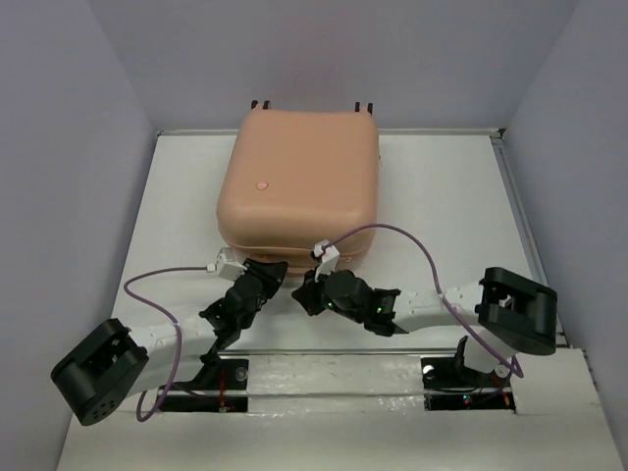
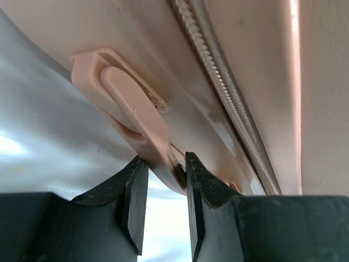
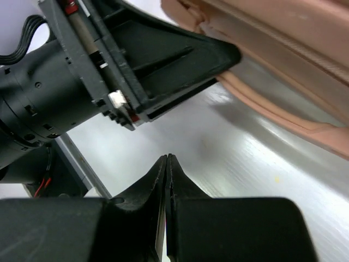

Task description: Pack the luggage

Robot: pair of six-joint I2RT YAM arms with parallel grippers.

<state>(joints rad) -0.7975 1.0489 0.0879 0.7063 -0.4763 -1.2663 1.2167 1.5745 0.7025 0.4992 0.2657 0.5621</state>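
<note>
The peach-pink hard-shell suitcase (image 1: 299, 177) lies flat and closed on the white desk (image 1: 442, 196), towards 12 o'clock from the arm bases. Its lid faces up, with a small round pink mark (image 1: 261, 183) on it left of centre. Its black caster wheels (image 1: 260, 102) poke out at the far edge, at 12 o'clock. A zipper seam (image 2: 218, 71) runs around the shell, and below it on the near side sits a moulded peach carry handle (image 2: 131, 109). The left pincer (image 2: 163, 164) is at the suitcase's near edge, about 7 o'clock of the shell, and has narrowed onto the lower end of that handle, which passes between its two black fingers. The right pincer (image 3: 166, 161) is just beside it at about 6 o'clock of the suitcase, a little off the shell and low over the bare desk. Its fingers are pressed together with nothing between them, and they point towards the left one. From the right wrist view the left pincer's black body fills the 10 o'clock corner, its tip meeting the handle. Purple cables (image 1: 412, 240) loop from each wrist back along the white arms towards 6 o'clock.
</note>
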